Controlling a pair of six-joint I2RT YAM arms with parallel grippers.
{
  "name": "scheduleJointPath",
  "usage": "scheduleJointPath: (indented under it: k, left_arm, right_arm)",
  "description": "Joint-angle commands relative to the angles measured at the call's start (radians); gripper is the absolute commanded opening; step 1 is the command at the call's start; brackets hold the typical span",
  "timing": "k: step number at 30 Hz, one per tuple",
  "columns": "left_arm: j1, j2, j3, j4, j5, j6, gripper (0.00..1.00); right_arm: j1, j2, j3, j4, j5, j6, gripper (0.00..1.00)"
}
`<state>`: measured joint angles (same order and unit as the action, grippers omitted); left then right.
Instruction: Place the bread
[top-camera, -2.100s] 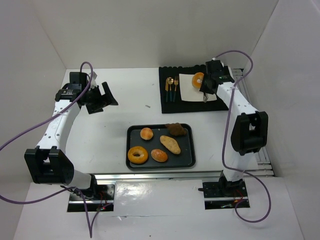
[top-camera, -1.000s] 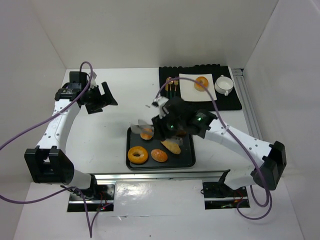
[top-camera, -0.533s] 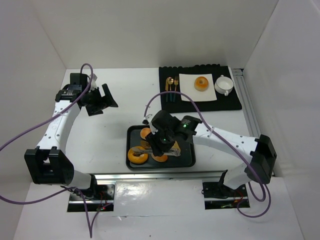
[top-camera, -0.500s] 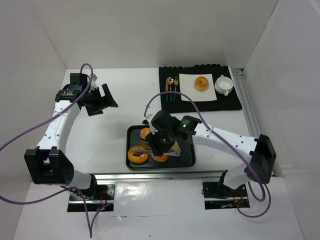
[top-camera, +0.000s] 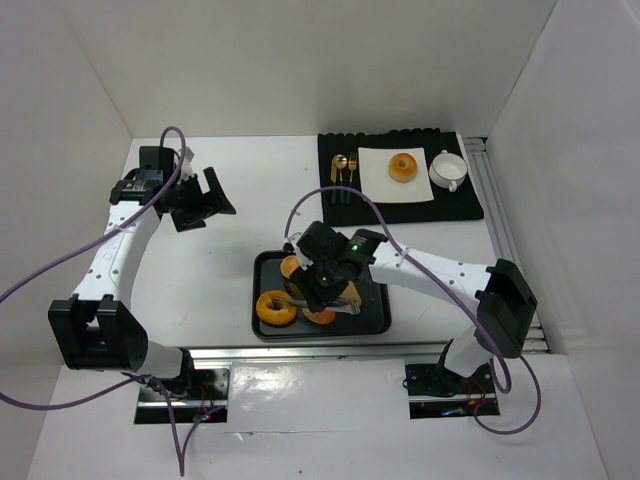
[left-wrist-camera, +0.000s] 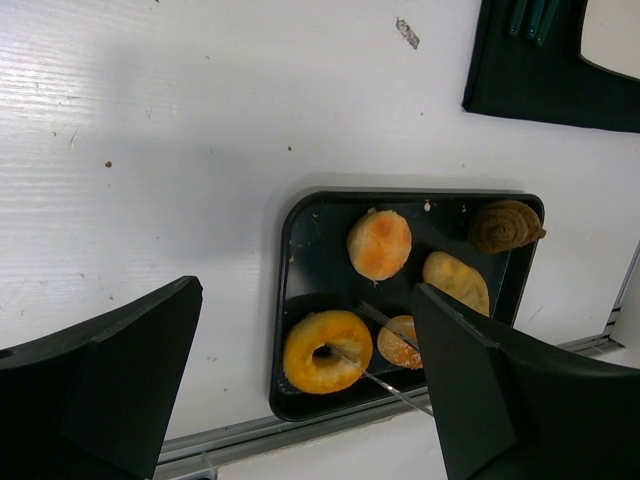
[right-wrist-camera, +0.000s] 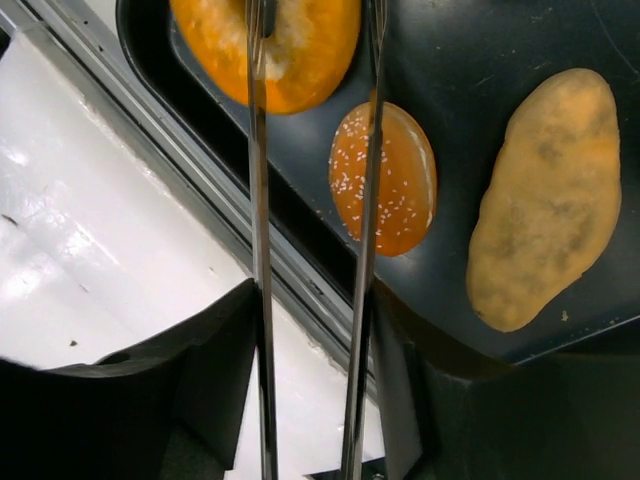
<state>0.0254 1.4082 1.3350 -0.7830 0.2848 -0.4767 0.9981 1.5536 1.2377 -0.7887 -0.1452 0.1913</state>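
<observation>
Ring bread (top-camera: 276, 308) is seen lying in the tray (top-camera: 372, 322), at its 7 o'clock corner. One side of the ring is straddled by the thin arms of the metal tongs in the right gripper, spread, one over the hole, one at the outer edge. Sesame bun (right-wrist-camera: 385, 180) is set just at 3 o'clock of it. Second ring bread (top-camera: 403, 166) is placed on the white napkin (top-camera: 378, 188), at 1 o'clock from the tray. Left gripper (top-camera: 205, 203) is held spread at 10 o'clock.

Dark pastry (left-wrist-camera: 505, 225) in black tray's (left-wrist-camera: 285, 300) corner; cup (top-camera: 447, 168) on mat (top-camera: 460, 205)
</observation>
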Motion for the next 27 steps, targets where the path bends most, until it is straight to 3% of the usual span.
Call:
scheduleJointPath:
  k: [1,2,6,12,17,22,27]
  left_arm:
    - [0.005,-0.034,-0.002,0.011,-0.015,0.004,1.00]
    - [0.005,-0.025,-0.002,0.011,-0.015,0.004,1.00]
    - [0.005,-0.025,0.009,0.011,-0.015,0.004,1.00]
    - [0.005,-0.015,0.030,0.011,-0.015,0.004,1.00]
    - [0.005,-0.006,0.039,0.011,-0.015,0.004,1.00]
    - [0.005,-0.006,0.039,0.011,-0.015,0.004,1.00]
    - [0.005,0.012,0.030,0.011,-0.006,0.004,1.00]
  right_arm:
    - [-0.016,0.003,0.028,-0.004,-0.010,-0.032,0.53]
    - [-0.016,0.003,0.042,-0.004,-0.020,-0.041,0.45]
    - [-0.061,-0.033,0.098,-0.065,-0.031,-0.062,0.37]
    - [-0.203,-0.131,0.176,-0.099,0.096,-0.062,0.38]
    - [-0.441,-0.167,0.177,0.043,0.231,-0.027,0.41]
    - [-0.582,-0.061,0.227,0.192,0.360,0.054,0.42]
    - [-0.734,0.124,0.285,0.299,0.340,0.074,0.42]
